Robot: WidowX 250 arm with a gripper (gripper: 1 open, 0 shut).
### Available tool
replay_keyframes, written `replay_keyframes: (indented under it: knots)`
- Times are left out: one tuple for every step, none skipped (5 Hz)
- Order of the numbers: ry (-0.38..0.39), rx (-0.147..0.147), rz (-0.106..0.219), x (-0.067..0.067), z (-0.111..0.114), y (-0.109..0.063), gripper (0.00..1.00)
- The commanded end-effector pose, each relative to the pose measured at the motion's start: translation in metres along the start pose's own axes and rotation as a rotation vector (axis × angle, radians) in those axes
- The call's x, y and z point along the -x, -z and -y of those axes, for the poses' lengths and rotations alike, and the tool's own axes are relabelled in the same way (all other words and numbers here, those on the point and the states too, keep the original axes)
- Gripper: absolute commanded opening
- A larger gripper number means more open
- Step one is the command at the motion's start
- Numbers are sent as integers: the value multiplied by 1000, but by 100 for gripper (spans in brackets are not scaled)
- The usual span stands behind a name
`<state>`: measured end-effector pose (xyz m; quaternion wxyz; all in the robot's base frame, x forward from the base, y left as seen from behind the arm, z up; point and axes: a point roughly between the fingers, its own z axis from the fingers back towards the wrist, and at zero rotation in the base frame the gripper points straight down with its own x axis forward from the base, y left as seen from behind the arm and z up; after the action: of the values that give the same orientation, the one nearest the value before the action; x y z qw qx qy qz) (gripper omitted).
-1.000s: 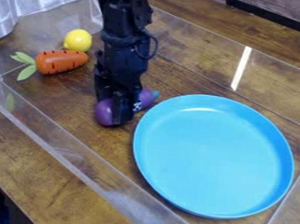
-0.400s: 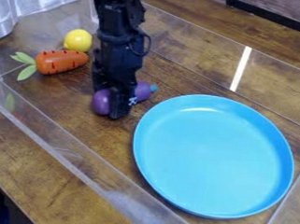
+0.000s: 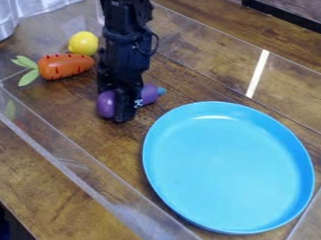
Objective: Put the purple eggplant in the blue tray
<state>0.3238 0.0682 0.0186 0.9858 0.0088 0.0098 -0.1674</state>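
The purple eggplant (image 3: 114, 106) lies on the wooden table just left of the blue tray (image 3: 229, 165), its narrow end (image 3: 153, 94) pointing right. My black gripper (image 3: 124, 100) comes straight down onto it, fingers shut around its middle, and hides part of it. The eggplant rests at table level, outside the tray's rim.
An orange carrot with green leaves (image 3: 62, 66) and a yellow lemon (image 3: 83, 43) sit at the back left. A clear plastic wall (image 3: 43, 137) runs along the table's left and front. Bright light reflects off the wood (image 3: 259, 71) behind the tray.
The gripper and the eggplant have shifted slightly left and back, away from the tray's rim. The fingers stay shut.
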Motion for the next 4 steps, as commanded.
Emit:
replay_keyframes:
  knots:
    - [-24,3,-12,6,-13,-1,0]
    - [-25,-14,-4,5,-10,-12,0]
    - [-28,-31,4,4,-7,-24,0]
    - [-30,-49,11,4,-5,-36,0]
